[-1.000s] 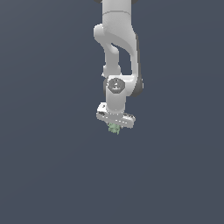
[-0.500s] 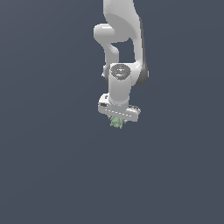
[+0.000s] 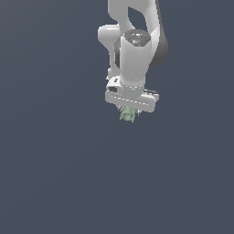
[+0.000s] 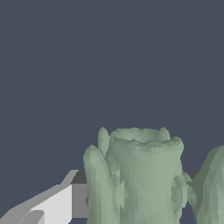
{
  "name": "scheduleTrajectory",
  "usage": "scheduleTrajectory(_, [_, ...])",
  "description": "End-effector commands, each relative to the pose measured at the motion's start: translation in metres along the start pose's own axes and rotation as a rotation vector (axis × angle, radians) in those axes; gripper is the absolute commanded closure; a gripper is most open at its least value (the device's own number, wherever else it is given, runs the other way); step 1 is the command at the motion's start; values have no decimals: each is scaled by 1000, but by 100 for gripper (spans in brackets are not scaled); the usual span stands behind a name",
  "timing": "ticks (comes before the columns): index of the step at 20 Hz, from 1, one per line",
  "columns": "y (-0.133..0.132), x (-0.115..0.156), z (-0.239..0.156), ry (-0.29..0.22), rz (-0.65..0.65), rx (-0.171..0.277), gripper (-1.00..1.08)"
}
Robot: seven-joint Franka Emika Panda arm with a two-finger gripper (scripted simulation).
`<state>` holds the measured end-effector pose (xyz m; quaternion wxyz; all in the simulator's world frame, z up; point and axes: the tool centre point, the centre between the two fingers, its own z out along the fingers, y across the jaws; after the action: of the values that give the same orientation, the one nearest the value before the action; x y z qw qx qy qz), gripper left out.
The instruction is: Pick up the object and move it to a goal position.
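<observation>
The object is a small pale green lumpy item, held under the white hand of my arm in the exterior view. My gripper is shut on it; the fingers are mostly hidden by the hand. In the wrist view the object fills the lower middle, knobbly and pale green, with one white and grey finger pressed against its side. The other finger is hidden behind the object. The object hangs in the air, above the dark grey floor.
A plain dark grey surface fills both views. The white arm comes down from the exterior view's top.
The arm has risen and swung toward the exterior view's right, carrying the green object with it. The hand now looks larger and nearer the camera.
</observation>
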<state>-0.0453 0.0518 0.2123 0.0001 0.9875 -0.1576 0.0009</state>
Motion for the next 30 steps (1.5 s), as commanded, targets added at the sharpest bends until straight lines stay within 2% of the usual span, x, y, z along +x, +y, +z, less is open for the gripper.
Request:
scheduleTrajectory(1, [-5,-3,-28,0,0,-1,108])
scheduleTrajectory(19, [-45,-13,-213,-1,0,-1,108])
scheduleTrajectory(30, [-61,-14,-278,-1,0,0,108])
